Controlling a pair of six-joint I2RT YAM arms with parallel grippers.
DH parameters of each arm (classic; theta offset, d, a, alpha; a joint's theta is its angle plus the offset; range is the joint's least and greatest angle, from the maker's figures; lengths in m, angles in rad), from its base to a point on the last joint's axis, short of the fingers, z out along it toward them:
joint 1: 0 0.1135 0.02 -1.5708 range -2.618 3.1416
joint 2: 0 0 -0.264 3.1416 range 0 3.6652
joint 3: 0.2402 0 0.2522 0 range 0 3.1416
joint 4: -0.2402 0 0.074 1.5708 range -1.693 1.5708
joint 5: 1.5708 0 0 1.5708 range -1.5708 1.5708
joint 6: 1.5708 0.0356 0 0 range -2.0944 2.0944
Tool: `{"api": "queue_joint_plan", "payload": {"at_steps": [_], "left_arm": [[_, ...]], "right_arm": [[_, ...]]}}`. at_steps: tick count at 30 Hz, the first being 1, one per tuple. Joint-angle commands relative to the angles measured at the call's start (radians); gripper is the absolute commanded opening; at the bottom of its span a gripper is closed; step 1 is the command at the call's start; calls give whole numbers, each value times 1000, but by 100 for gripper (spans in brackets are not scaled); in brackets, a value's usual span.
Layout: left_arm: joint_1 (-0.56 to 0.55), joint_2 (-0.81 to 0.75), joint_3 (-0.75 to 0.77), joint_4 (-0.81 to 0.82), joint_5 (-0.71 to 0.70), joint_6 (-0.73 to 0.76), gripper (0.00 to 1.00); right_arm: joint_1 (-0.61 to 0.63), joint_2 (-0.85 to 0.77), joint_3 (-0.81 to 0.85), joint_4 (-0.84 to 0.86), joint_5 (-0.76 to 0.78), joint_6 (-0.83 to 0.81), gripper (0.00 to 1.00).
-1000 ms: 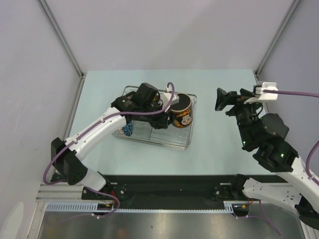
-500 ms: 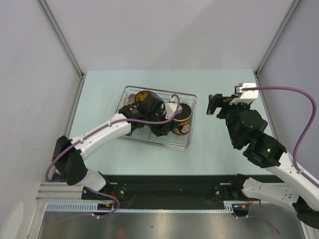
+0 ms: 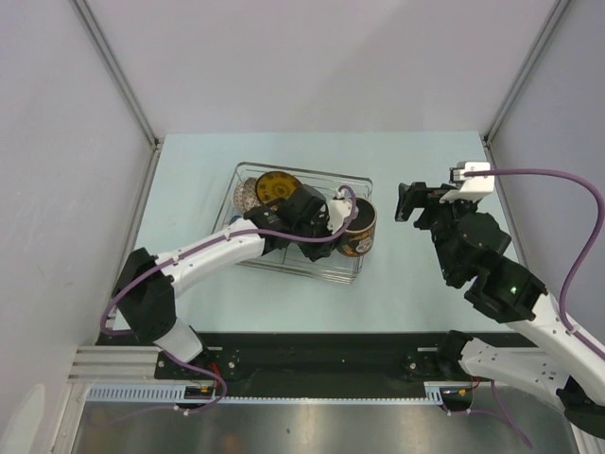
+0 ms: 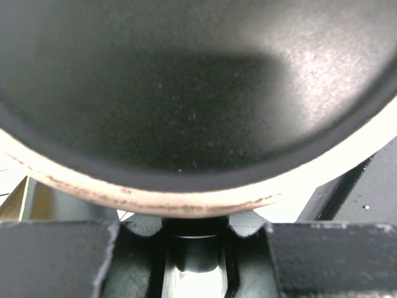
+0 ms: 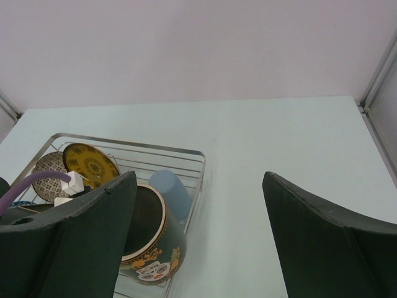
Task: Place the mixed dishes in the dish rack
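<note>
The dish rack (image 3: 301,171) stands mid-table. My left gripper (image 3: 333,227) reaches into it and is shut on the black handle of the mug (image 3: 360,228), a dark mug with gold pattern, tilted at the rack's right end. In the left wrist view the mug's rim and inside (image 4: 186,93) fill the frame above the gripper (image 4: 197,248). The yellow plate with the dark motif (image 3: 277,186) and a patterned bowl (image 3: 245,194) stand at the rack's far left. The right wrist view shows the rack (image 5: 124,141), plate (image 5: 90,162), bowl (image 5: 48,166), mug (image 5: 152,242) and the light-blue cup (image 5: 170,191) behind the mug. My right gripper (image 3: 408,201) (image 5: 198,242) is open and empty, right of the rack.
The left arm lies across the rack's near side and hides what is under it. Pale table surface (image 3: 425,161) surrounds the rack. Grey walls with metal posts (image 3: 113,76) close in the left, back and right sides.
My left gripper has lowered the mug at the rack's right end, uncovering the yellow plate and bowl. My right gripper came down a little, staying right of the rack.
</note>
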Motion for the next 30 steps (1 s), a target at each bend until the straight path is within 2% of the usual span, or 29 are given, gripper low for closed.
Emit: {"api": "queue_joint_plan", "payload": {"at_steps": [1,10,20,30], "left_arm": [[18,-29,5,154,-60,4,0],[47,-81,34,100,-87,16,0],[78,-156,29,79,-197,55,0],[-23,-136,51,42,-245,-6,0]], "right_arm": [[-12,-14,-12,1,5,29,88],[-25,-9,-27,12,-23,36,88],[-31,-9,-30,7,-37,37,88],[-32,-37,-37,-17,-25,48,88]]}}
